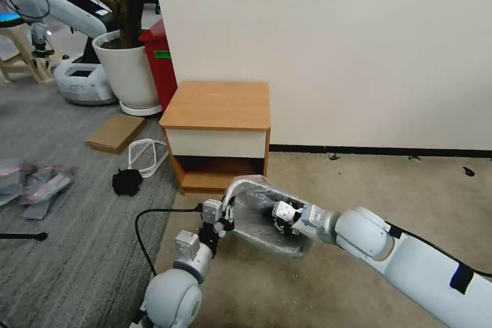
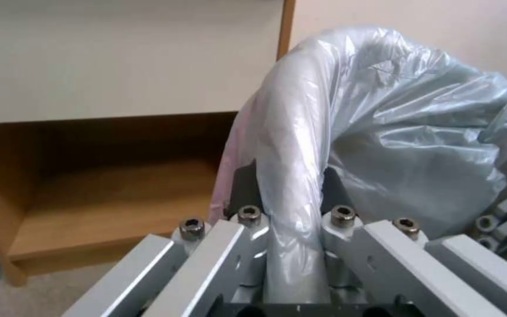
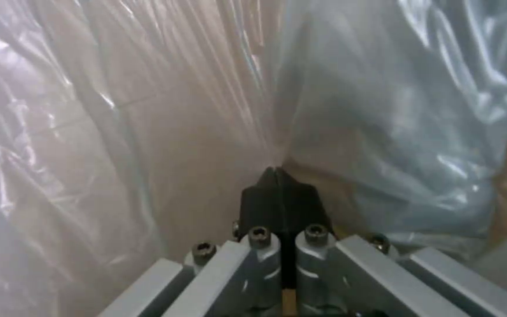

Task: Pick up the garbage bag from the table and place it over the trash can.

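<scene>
The garbage bag (image 1: 266,225), thin grey crinkly plastic, is draped over the trash can (image 1: 245,182), whose pale rim shows through the film. The can is held tilted above the floor in front of the table (image 1: 218,105), a small wooden nightstand. My left gripper (image 1: 228,217) is shut across the bag-covered rim (image 2: 292,145), one black finger (image 2: 244,185) on each side of it. My right gripper (image 1: 281,219) reaches inside the bag, its black fingertips (image 3: 277,185) shut together on a pinch of the plastic (image 3: 383,110).
To the left of the nightstand stand a red bin (image 1: 161,61) and a large white plant pot (image 1: 128,72). On the carpet lie a cardboard sheet (image 1: 115,132), a white loop (image 1: 146,154), a black lump (image 1: 126,182), a heap of pink-grey bags (image 1: 36,182) and a black cable (image 1: 146,230). Wall behind.
</scene>
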Tool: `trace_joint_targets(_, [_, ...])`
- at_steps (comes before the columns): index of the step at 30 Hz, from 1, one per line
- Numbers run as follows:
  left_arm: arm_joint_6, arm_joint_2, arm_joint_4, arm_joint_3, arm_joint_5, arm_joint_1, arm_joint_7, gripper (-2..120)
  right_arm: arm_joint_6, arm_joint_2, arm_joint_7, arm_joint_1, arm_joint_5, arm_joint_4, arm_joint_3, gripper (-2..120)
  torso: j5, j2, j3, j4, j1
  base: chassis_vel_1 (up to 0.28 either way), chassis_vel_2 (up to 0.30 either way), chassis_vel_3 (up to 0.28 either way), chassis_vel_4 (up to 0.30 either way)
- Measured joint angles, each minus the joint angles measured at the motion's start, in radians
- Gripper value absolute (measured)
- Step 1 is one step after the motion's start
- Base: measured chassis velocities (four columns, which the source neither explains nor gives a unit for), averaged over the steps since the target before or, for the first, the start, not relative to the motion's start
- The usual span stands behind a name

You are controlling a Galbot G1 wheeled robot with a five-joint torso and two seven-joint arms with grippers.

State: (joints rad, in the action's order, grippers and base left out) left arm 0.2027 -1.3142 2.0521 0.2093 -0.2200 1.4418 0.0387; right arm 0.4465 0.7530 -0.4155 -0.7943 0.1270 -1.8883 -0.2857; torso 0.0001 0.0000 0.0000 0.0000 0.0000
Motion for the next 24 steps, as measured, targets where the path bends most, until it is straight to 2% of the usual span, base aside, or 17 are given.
trace_joint_targets(11, [0.000, -0.006, -0.013, -0.028, 0.014, -0.006, 0.000, 5, 0.006, 0.021, -0.002, 0.046, -0.035, 0.049, -0.053, 0, 0.0000, 0.000, 0.000, 0.0001, 0.000, 0.000, 0.000, 0.000, 0.000])
trace_joint_targets(24, [0.001, -0.010, -0.016, -0.048, 0.014, -0.009, 0.005, 5, 0.030, 0.048, 0.001, 0.047, -0.058, 0.092, -0.063, 0, 0.0000, 0.000, 0.000, 0.0000, 0.000, 0.000, 0.000, 0.000, 0.000])
